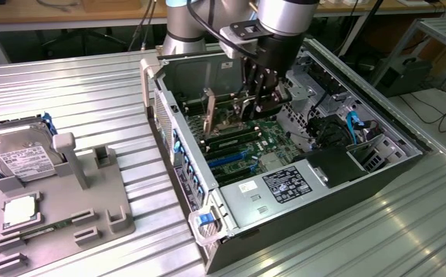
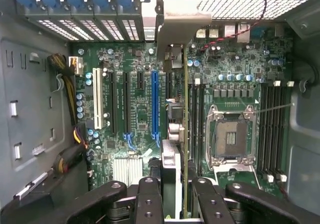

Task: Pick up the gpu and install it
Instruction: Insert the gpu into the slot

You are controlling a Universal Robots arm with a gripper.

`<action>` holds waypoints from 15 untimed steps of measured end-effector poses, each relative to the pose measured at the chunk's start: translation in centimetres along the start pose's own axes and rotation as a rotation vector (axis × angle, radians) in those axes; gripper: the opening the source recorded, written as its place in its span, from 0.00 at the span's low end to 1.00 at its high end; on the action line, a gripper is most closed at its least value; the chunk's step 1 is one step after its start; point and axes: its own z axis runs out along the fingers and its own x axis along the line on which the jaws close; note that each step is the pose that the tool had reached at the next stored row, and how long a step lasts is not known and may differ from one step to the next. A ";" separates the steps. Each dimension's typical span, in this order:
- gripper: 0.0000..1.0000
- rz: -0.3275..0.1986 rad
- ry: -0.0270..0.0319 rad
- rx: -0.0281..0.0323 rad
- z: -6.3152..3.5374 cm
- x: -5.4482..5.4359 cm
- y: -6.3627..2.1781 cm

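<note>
My gripper [image 1: 254,104] reaches down into the open computer case [image 1: 207,228] and is shut on the gpu [image 1: 227,118]. The card hangs over the motherboard with its silver bracket [image 1: 210,111] toward the case's rear wall. In the wrist view the gpu [image 2: 185,109] appears edge-on as a thin line between my two black fingers [image 2: 150,199], with its bracket [image 2: 182,19] still in the air, short of the rear slot openings. It stands beside the long blue slot [image 2: 154,104], on the side toward the CPU socket [image 2: 232,139]. Its edge is not yet in a slot.
On the exterior view's left, a grey fixture [image 1: 111,193] holds a silver hard drive [image 1: 19,153], a square chip [image 1: 19,210] and a green memory stick [image 1: 42,231]. Inside the case, cables [image 2: 67,94], the drive cage [image 1: 361,150] and the case walls crowd the gripper.
</note>
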 end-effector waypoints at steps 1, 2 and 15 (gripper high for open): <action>0.28 0.000 -0.0001 0.0000 0.07 0.0 0.16; 0.28 0.001 0.0000 0.0000 0.13 0.0 0.27; 0.28 0.033 0.0008 0.0008 2.06 0.5 1.03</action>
